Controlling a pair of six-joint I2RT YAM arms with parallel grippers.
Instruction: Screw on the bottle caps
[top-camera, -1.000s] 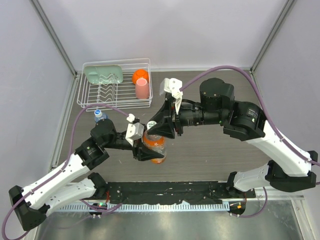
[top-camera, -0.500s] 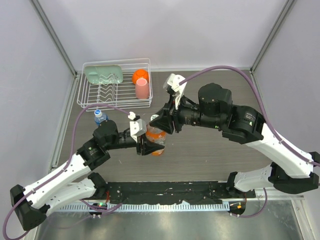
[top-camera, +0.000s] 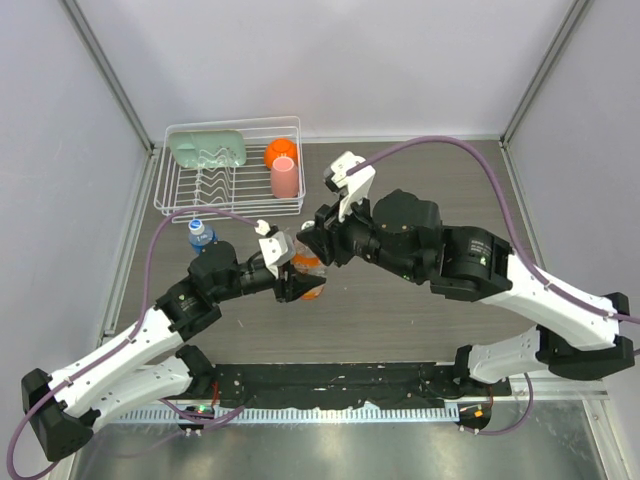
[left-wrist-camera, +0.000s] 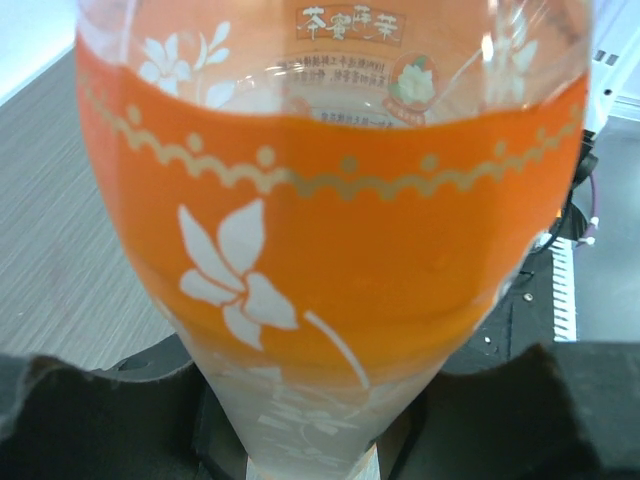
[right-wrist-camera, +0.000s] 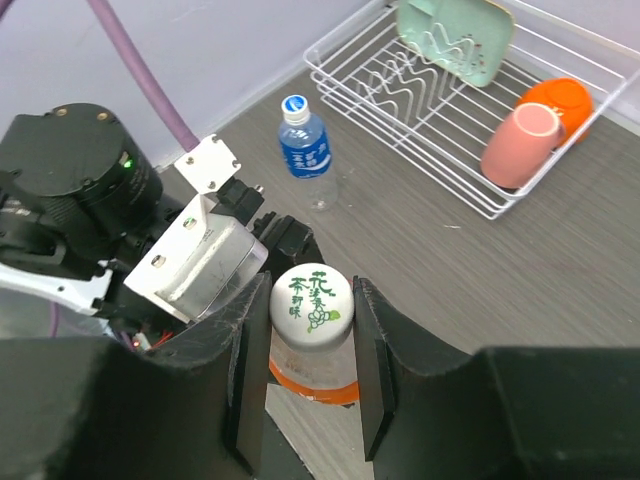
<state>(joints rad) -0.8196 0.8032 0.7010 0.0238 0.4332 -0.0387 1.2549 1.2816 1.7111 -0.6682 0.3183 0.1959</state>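
The orange-drink bottle (top-camera: 309, 289) is in the air above mid-table, and my left gripper (top-camera: 293, 281) is shut on its body; it fills the left wrist view (left-wrist-camera: 330, 250), between the black fingers (left-wrist-camera: 90, 410). A white cap with green print (right-wrist-camera: 311, 299) sits on its neck. My right gripper (right-wrist-camera: 308, 302) comes from the right, and both pads touch the cap's sides; it also shows in the top view (top-camera: 314, 244). The blue-label bottle (top-camera: 201, 236) stands upright to the left with its bluish-white cap (right-wrist-camera: 294, 104) on.
A white wire dish rack (top-camera: 228, 207) stands at the back left, holding a green dish (top-camera: 207, 149), an orange cup (top-camera: 281, 152) and a pink cup (top-camera: 284, 178). The blue-label bottle stands just in front of the rack.
My left gripper has brought the orange bottle from tilted to more upright and slightly back. My right arm has swung left and down over it, with its fingers staying at the cap.
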